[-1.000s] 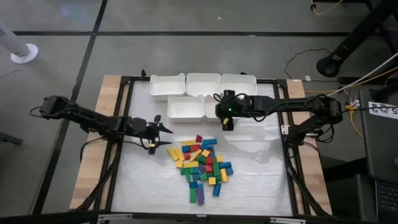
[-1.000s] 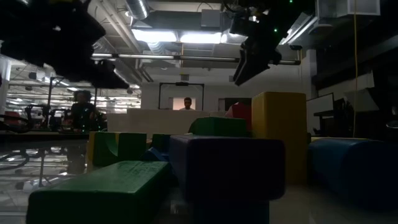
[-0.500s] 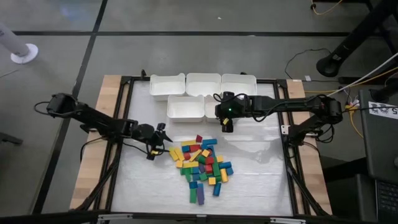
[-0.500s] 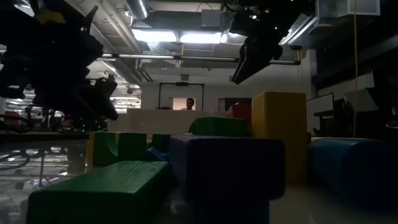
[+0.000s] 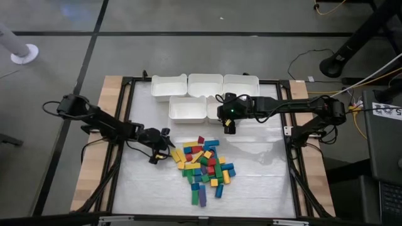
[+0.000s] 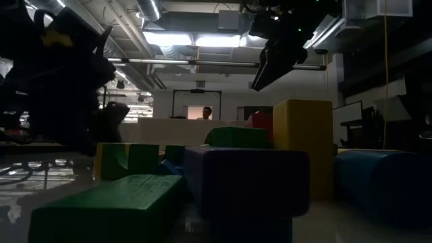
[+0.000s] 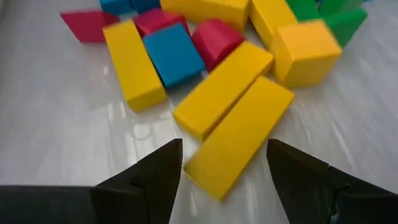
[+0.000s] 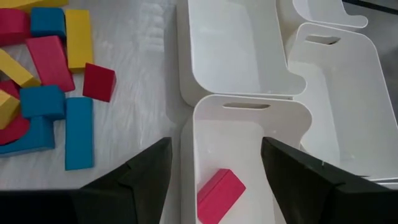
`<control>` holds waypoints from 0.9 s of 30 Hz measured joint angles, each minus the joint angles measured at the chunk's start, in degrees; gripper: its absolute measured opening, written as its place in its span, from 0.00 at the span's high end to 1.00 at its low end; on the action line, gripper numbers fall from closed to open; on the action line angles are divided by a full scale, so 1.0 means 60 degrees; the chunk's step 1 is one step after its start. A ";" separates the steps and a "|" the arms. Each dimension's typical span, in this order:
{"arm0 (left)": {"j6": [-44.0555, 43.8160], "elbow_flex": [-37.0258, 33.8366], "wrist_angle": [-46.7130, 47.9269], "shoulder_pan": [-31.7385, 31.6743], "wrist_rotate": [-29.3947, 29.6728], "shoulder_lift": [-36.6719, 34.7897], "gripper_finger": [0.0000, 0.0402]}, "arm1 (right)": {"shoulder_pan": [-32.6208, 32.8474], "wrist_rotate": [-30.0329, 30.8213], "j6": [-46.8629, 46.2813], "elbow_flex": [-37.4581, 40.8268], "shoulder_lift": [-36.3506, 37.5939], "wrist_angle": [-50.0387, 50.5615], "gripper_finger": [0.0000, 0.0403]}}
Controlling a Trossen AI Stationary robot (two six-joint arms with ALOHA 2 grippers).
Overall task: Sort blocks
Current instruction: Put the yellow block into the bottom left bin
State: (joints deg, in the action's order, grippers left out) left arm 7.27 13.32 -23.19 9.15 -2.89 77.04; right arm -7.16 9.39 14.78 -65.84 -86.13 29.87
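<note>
The blocks point(image 5: 202, 164) lie in a loose pile of red, yellow, green, blue and purple pieces in the middle of the table. My left gripper point(image 5: 164, 145) is open at the pile's left edge. In the left wrist view point(image 7: 224, 180) its fingers stand on either side of the near end of a long yellow block point(image 7: 239, 143) without touching it. My right gripper point(image 5: 229, 123) is open and hangs over the right-hand near-row bin point(image 8: 249, 155). A red block point(image 8: 221, 193) lies on that bin's floor. In the low view the right gripper point(image 6: 273, 64) is high above the blocks.
Five white bins sit at the table's far side: three in the far row point(image 5: 205, 85) and two nearer, one of them point(image 5: 187, 108) left of the right gripper. Bare white table surface point(image 5: 264, 169) lies right of the pile. People show far off in the room behind.
My left gripper has moved a little toward the table's near edge, up to the pile's left side. In the low view its dark bulk has come down and grown larger. The blocks have stayed in place.
</note>
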 joint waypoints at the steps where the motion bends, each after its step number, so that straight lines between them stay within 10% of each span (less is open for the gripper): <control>1: 0.0003 0.0000 -0.0002 0.0000 -0.0018 0.0100 0.44 | 0.0000 0.0000 0.0001 0.0000 0.0000 0.0004 0.38; 9: -0.0062 0.0007 -0.0148 -0.0004 -0.0086 0.0517 0.47 | 0.0000 0.0000 0.0001 0.0000 0.0000 0.0004 0.38; 19: -0.0759 0.0015 -0.0136 -0.0004 -0.0125 0.0481 0.75 | 0.0011 -0.0018 -0.0259 0.0000 0.0000 0.0099 0.38; 27: -0.1535 0.0048 -0.0410 -0.0001 -0.0528 -0.0002 0.77 | 0.0007 -0.1499 -0.1266 -0.0321 -0.0008 0.0927 0.38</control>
State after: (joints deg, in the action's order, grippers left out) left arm -1.93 13.61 -25.65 9.14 -6.05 77.02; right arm -7.11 0.39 7.18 -67.77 -86.17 35.43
